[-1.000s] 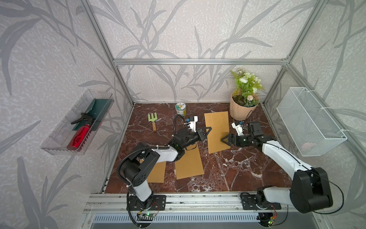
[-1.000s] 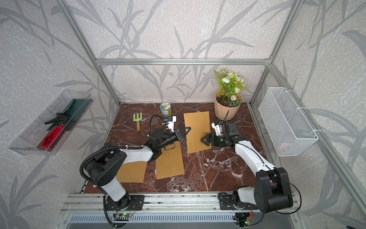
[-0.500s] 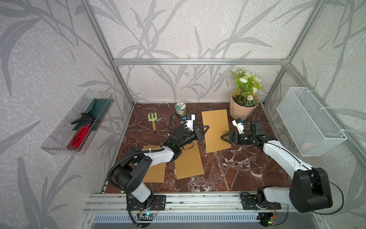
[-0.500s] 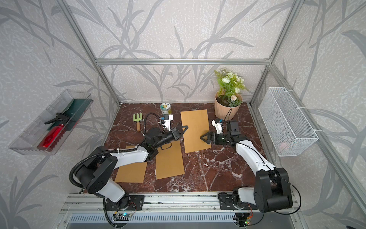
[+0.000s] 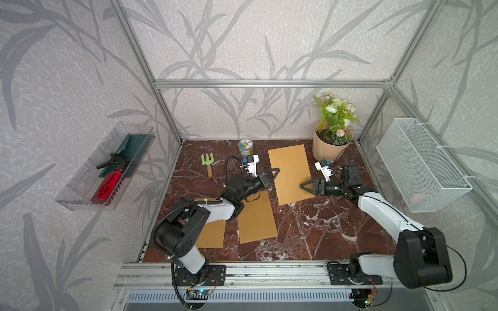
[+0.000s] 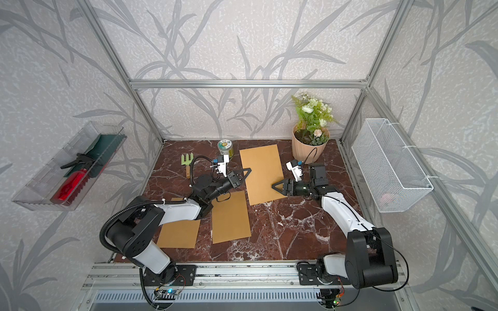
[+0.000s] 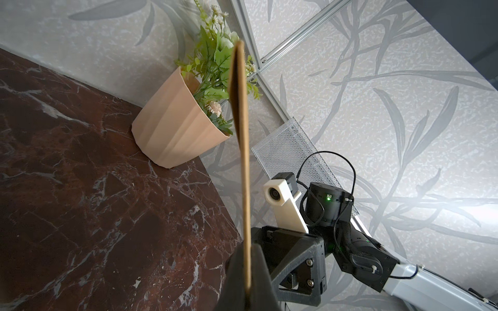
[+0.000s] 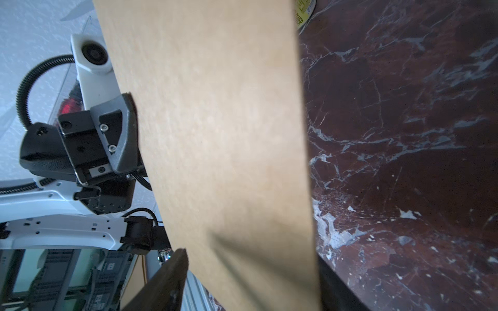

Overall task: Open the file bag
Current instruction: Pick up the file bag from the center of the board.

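While the left hand (image 5: pixel 273 173) stays clamped on one long edge of the file bag (image 5: pixel 289 172), holding it off the tabletop (image 5: pixel 310 229), the right hand (image 5: pixel 307 185) has narrowed from wide open. Its jaws are still apart, straddling the opposite edge. No pinch yet, bag still shut. Probably next: grip one layer and pull the mouth apart.

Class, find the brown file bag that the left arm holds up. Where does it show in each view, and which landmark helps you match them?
In a top view: file bag, middle, near the flower pot.
In a top view: the same place.
Left wrist: thin edge-on strip down the centre.
Right wrist: broad brown sheet filling the centre.
Landmark: the marble table, in all four.
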### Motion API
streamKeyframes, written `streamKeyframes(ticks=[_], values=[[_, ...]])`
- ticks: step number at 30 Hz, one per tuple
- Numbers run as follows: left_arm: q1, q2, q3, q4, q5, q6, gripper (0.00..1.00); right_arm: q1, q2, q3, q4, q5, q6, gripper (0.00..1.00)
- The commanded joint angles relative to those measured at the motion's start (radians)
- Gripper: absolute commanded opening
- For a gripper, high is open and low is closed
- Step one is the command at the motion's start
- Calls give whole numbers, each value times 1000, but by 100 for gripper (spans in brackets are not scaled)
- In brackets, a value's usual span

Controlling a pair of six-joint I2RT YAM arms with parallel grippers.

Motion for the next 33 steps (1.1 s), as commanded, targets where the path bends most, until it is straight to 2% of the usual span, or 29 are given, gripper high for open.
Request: streamKeyframes(ticks=[1,4,13,17,24,30,33], values=[[11,3,-10,60,-2,-10,0,1,-22,-10,20,-58,-1,57],[16,-1,-9,43,-4,2,0,1,-38,-10,16,-69,-1,46],[19,-4,-7,6,-18,23,0,1,-39,-4,19,-100,13,22],[23,-8,-8,-12,-21,25,0,1,-37,-6,25,-111,21,15],[26,-18,9,-94,-31,48,0,2,-56,-13,8,-110,7,8],[26,-63,21,-238,-66,109,17,7,-56,-2,-32,-78,-13,0],[26,-113,28,-369,-107,170,24,23,-66,11,-86,-27,-42,0]])
